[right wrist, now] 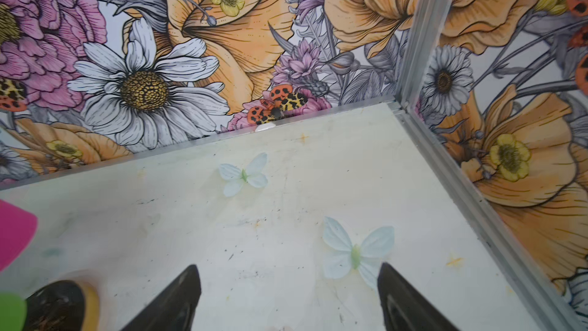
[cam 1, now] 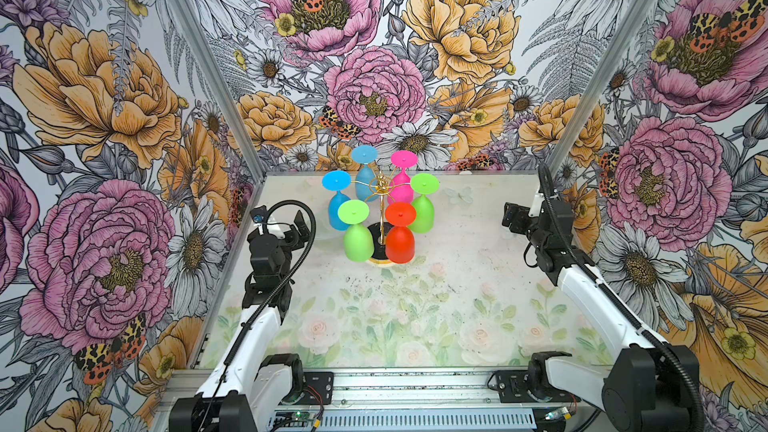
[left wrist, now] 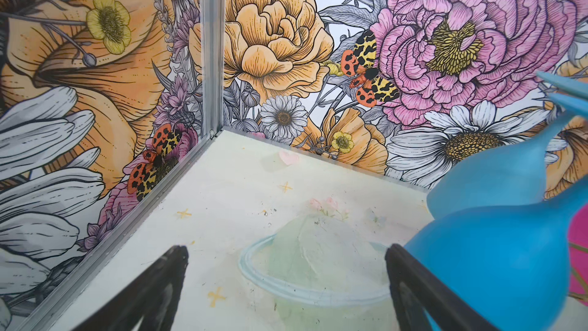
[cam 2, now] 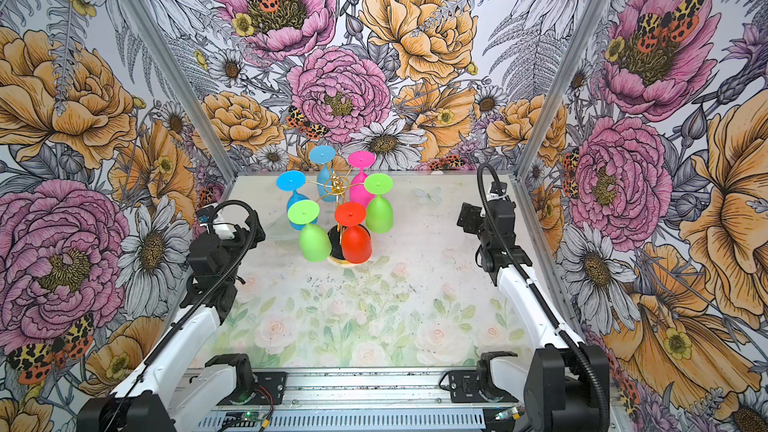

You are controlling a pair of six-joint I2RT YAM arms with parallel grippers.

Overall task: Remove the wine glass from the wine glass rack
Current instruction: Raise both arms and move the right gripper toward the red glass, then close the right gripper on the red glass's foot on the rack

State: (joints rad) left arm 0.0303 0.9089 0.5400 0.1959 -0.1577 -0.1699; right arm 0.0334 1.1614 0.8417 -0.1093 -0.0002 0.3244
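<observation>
Clock: twelve is the far wall in the top views, with the rack's pole at the centre.
Rack: the wine glass rack (cam 1: pixel 381 185) stands toward the far middle of the desk (cam 1: pixel 457 268), its pole upright on the round black base (cam 1: pixel 376 238).
Glasses: six hang bowl-down, one on each wire arm. They are the pale blue glass (cam 1: pixel 365 172) at 11, the pink glass (cam 1: pixel 402 178) at 1, the far green glass (cam 1: pixel 422 207) at 3, the red glass (cam 1: pixel 400 238) at 5, the near green glass (cam 1: pixel 356 238) at 7 and the blue glass (cam 1: pixel 337 209) at 9.
Left claw (left wrist: pixel 284 251): its jaws are spread wide with nothing between them. It sits at 9 o'clock from the rack, and the blue glass is close beside one finger. You cannot tell whether they touch.
Right claw (right wrist: pixel 288 267): its jaws are wide apart and empty over bare desk, well off at 3 o'clock.
Weight: expect a light load, since the glasses look like frosted coloured plastic.
Stiffness: probably rigid, and less brittle than real glass.
Surface: smooth and rounded, so a pinch on the widest part of the bowl may slide.
Hold: for the blue glass, close on the bowl where it narrows toward the stem.
Release: the foot disc rests on its wire loop, so you likely need to draw it outward toward 9, away from the hub.
Risk: the rack is slim and carries its load at the top, so a sideways tug could rock it or bump the glasses at 7 and 11.
</observation>
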